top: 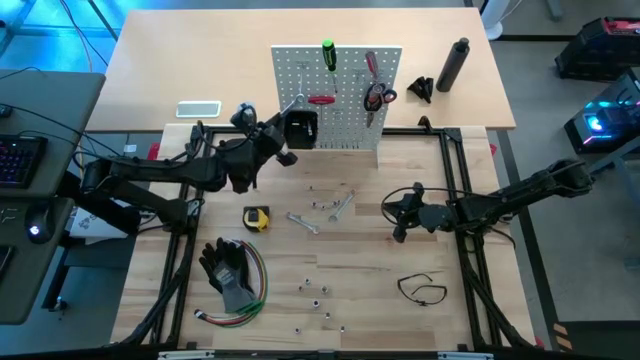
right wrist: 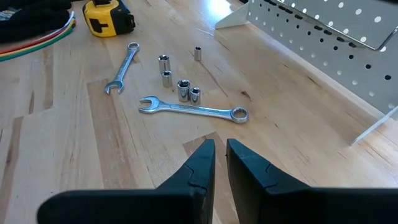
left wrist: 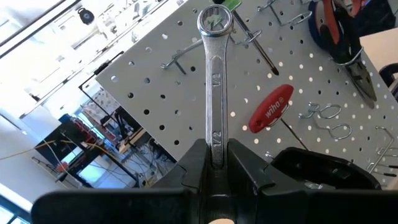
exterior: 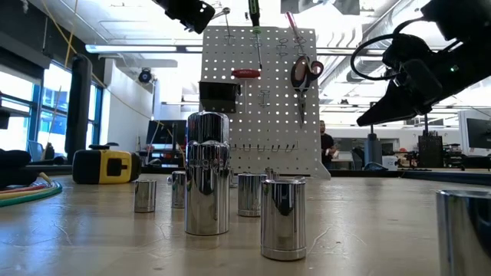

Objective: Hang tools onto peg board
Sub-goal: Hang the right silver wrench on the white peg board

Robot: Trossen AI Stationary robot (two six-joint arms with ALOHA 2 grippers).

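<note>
The white peg board (top: 340,100) stands upright at the table's far side. A green-handled screwdriver (top: 328,55), a red-handled screwdriver (top: 320,99) and red-handled scissors (top: 377,95) hang on it, and a black bin (top: 302,128) sits on its front. My left gripper (top: 278,128) is raised at the board's left part, shut on a silver wrench (left wrist: 215,81). My right gripper (top: 398,218) hovers over the table's right middle, shut and empty; two more wrenches (right wrist: 193,109) lie flat on the table ahead of it. My left gripper (left wrist: 216,152) pinches the wrench's shank near its lower end (left wrist: 215,140) between its two fingers. The wrench runs on along the fingers toward the board. Its ring end (left wrist: 215,22) is foremost, by the board's hooks, clear of the table; whether it touches a hook, I cannot tell.
On the table lie a yellow tape measure (top: 257,217), several small sockets (top: 315,290), black gloves with coloured wires (top: 230,275) and a pair of black-framed glasses (top: 420,288). Beyond the board, off to its right, stands a black bottle (top: 455,65), and a phone (top: 198,109) lies to the board's left.
</note>
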